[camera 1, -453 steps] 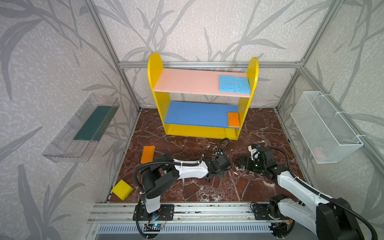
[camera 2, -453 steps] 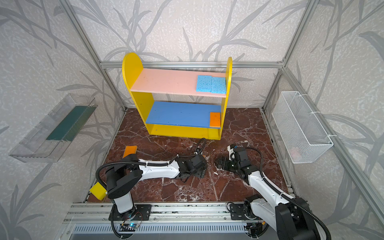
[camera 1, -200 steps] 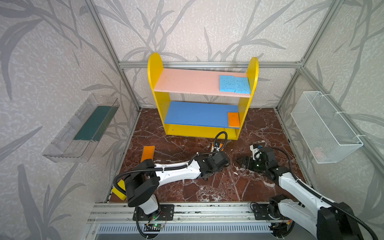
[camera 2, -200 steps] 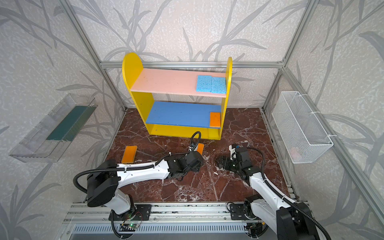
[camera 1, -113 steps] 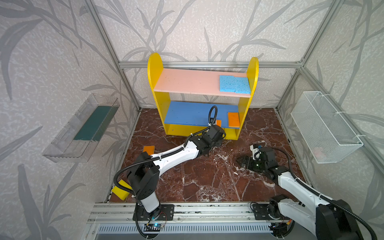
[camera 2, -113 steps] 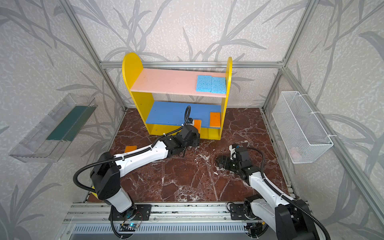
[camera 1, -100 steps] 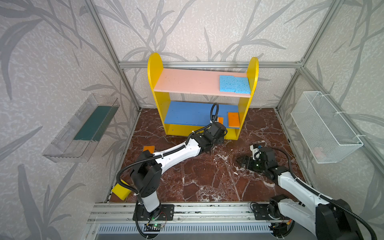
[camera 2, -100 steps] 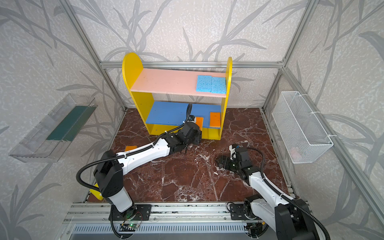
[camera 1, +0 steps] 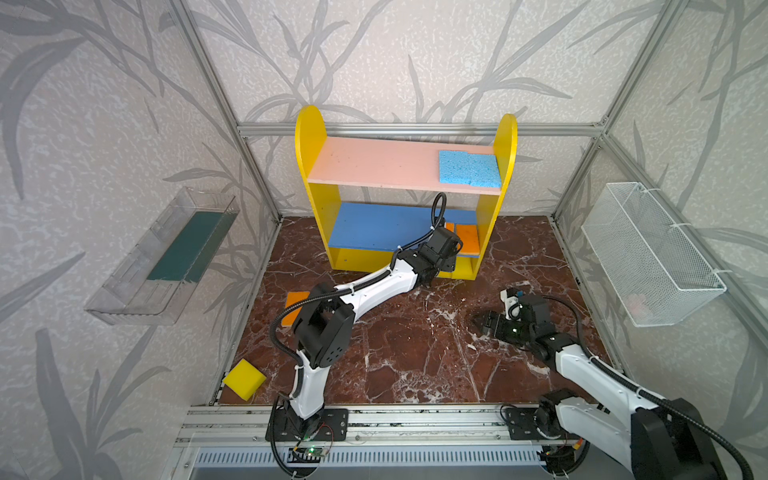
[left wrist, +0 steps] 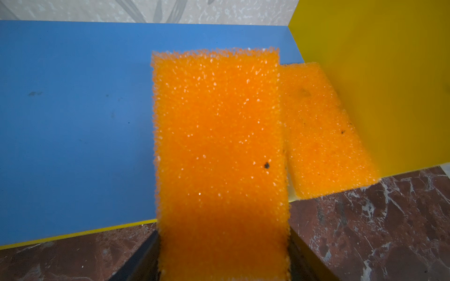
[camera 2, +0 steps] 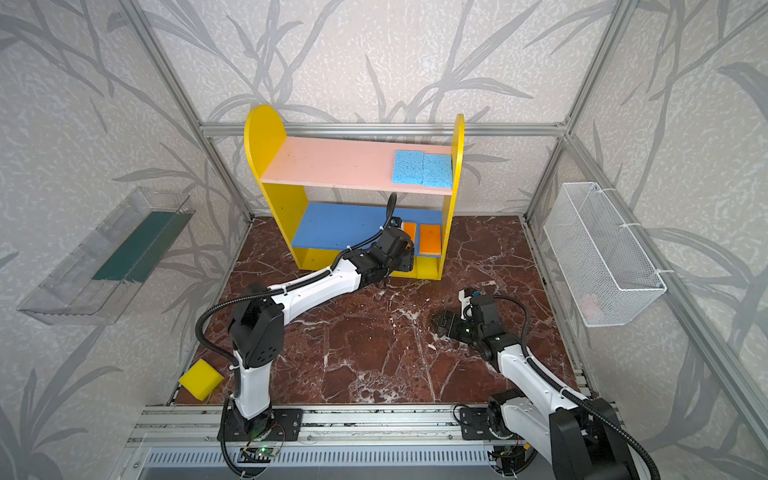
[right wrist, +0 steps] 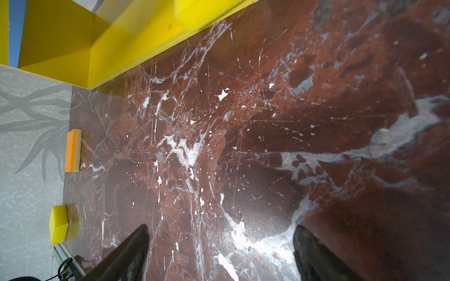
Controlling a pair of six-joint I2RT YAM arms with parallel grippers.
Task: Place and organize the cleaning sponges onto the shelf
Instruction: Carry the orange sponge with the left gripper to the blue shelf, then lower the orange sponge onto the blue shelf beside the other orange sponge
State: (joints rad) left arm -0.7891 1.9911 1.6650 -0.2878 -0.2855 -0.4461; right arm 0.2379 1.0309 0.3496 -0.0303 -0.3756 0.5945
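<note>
The table (camera 1: 415, 357) has the shelf (camera 1: 316, 166) at its back. My L arm (camera 1: 374, 286) is stretched out to the shelf, w/ its tip at the blue board (camera 1: 374, 226), under the pink board (camera 1: 374, 164). My R arm (camera 1: 582, 370) sits low over bare table on the right, away from the shelf.

Step in hand, I think: putting a 2nd orange sponge on the blue board. The L jaws are holding the held orange sponge (left wrist: 219, 146) by its near end. The dark jaws show on both sides of it in the L wrist view. It hangs over the blue board, just beside the placed orange sponge (left wrist: 323, 131), which lies by the yellow side wall. Can't tell if it touches the board yet. The R jaws are wide, w/ nothing in them.

The other sponges:
- On the shelf: 2 blue sponges (camera 1: 468, 168) side by side at the right end of the pink board.
- On the shelf: the bottom yellow sponge (right wrist: 194, 12), on the bottom board.
- On the table, left side: the loose orange sponge (camera 1: 296, 301) & the loose yellow sponge (camera 1: 244, 379).

Next, I think: bring it down flat, edge to edge w/ its twin, not on top. Then open the L jaws & pull straight back, so the sponge isn't dragged out. Mind the cable (camera 1: 433, 210) under the pink board.

Vs approx 2 s ago: the L arm was low over the mid table, close to the R arm. Now it has reached the shelf. The R arm hardly moved. The sponges lying on the shelf are the same.
</note>
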